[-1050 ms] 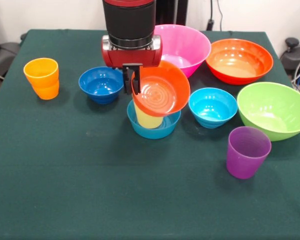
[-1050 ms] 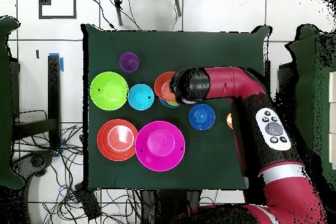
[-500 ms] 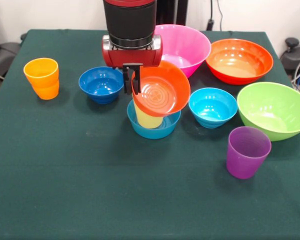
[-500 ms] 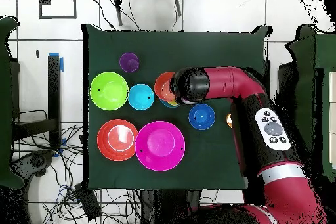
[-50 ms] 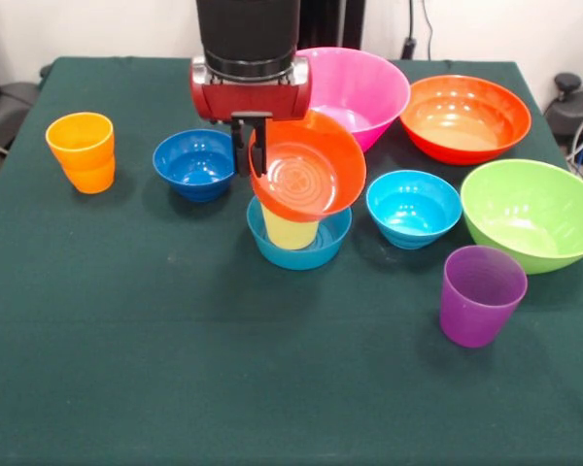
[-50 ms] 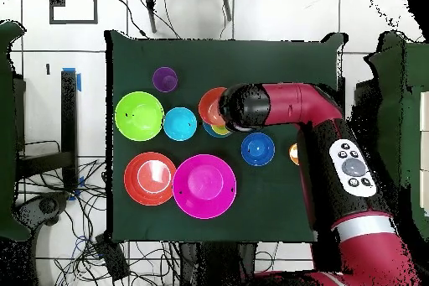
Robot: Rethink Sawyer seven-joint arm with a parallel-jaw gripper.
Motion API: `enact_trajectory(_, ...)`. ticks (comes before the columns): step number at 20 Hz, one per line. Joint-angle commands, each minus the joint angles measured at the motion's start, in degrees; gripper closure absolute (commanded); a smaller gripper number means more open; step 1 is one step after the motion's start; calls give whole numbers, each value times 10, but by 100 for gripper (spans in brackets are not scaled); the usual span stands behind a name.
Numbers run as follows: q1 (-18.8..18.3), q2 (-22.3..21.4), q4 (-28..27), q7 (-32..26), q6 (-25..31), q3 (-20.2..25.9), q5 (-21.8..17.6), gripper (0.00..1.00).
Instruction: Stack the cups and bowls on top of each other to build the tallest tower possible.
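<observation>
A dark green cloth-covered desk [image 5: 126, 369] seen from the front, read left to right. Near the left edge stands a translucent orange plastic tumbler [image 5: 81, 151], upright. Next comes a glossy dark blue small plastic bowl [image 5: 195, 163].

In the middle of the desk sits the tower: a mid-blue small plastic bowl [image 5: 311, 248] as base, with a pale yellow translucent tumbler [image 5: 289, 232] standing upright inside it. Directly above hangs the robot's black claw [image 5: 249, 146], clamped on the left rim of an orange-red small plastic bowl [image 5: 301, 173]. That bowl is tipped steeply, its open side facing the viewer, its lower edge hiding the yellow tumbler's mouth; whether they touch cannot be told. The bowl hangs to the right of the claw, over the tumbler, so the coming move likely turns on levelling it and centring it on that upright tumbler.

Behind, toward the far edge, is a large pink glossy bowl [image 5: 364, 87]. Further right: a cyan small bowl [image 5: 414, 207], a large orange-red bowl [image 5: 464, 116], a translucent purple tumbler [image 5: 480, 294], and a large lime green bowl [image 5: 534, 214] at the right edge.
</observation>
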Motion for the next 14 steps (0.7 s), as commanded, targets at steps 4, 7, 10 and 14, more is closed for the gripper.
enact_trajectory(4,6,-29,12,-11,46,-3,13,100)
enact_trajectory(7,4,-29,16,-12,42,-3,12,100)
enact_trajectory(10,3,-29,17,-13,40,-3,11,100)
enact_trajectory(14,5,-31,29,-5,27,-7,6,100)
